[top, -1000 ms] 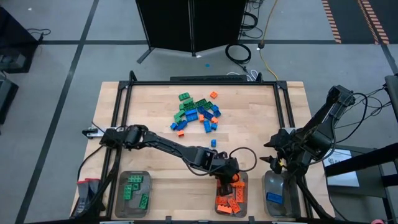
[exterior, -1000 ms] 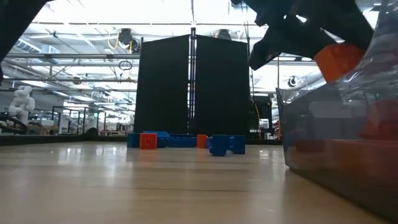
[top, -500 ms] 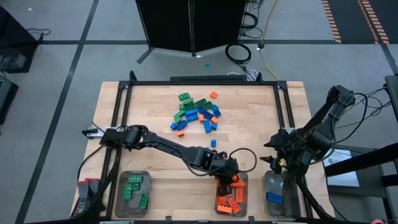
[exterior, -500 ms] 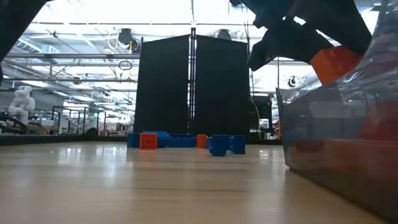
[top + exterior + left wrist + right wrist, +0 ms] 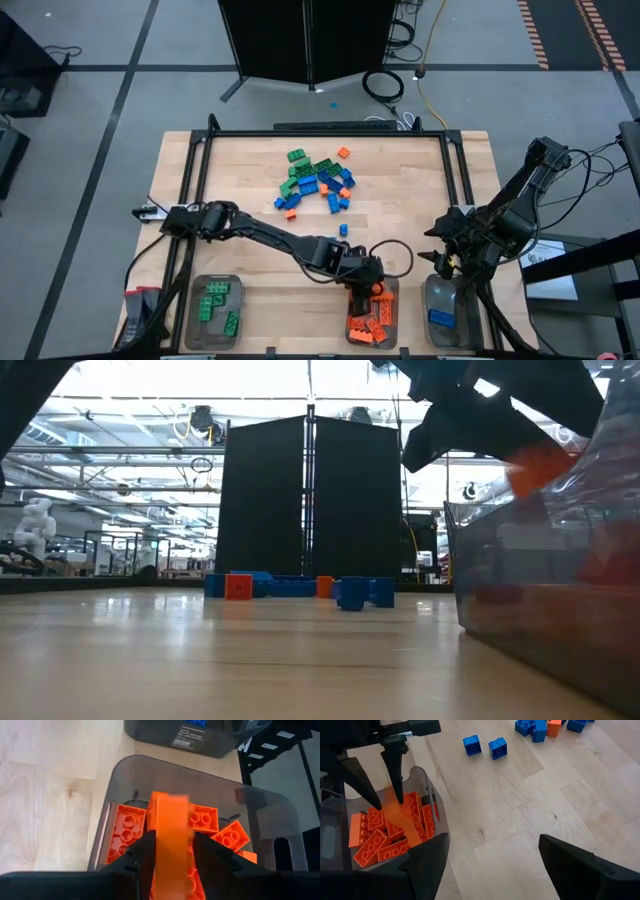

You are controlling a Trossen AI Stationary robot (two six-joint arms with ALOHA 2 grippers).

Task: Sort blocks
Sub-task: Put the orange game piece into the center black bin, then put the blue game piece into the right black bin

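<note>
While the left hand (image 5: 366, 291) hangs over the orange tray (image 5: 391, 318), fingers (image 5: 212, 855) parted, a blurred orange block (image 5: 171, 840) sits loose between them. Only the right wrist view shows it apart from both fingers. Right hand (image 5: 446, 262) waits open beside that tray. Unsorted blocks (image 5: 318, 183) lie on the desk (image 5: 240, 165) beyond it, before a black panel (image 5: 305, 500).

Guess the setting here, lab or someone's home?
Most likely a robotics lab or industrial test hall. The wooden table sits on a taped concrete floor, a black partition stands behind it, and open ceiling trusses and more rigs fill the hall beyond.
</note>
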